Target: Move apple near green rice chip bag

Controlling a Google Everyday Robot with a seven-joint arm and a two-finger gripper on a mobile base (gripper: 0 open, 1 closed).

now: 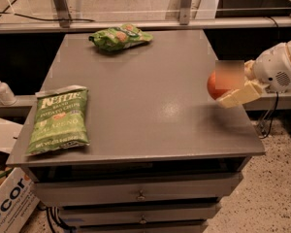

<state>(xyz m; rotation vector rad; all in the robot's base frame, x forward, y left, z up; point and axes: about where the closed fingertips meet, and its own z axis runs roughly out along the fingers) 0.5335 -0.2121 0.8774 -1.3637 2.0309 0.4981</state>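
Your gripper [226, 85] hangs above the right edge of the gray table [150, 106]; the green rice chip bag [120, 37] lies at the far edge; the apple [212, 87] sits clamped in the fingers [238, 96], clear of the top. Carrying seems in hand: next, sweep to that far edge and set down beside the bag.
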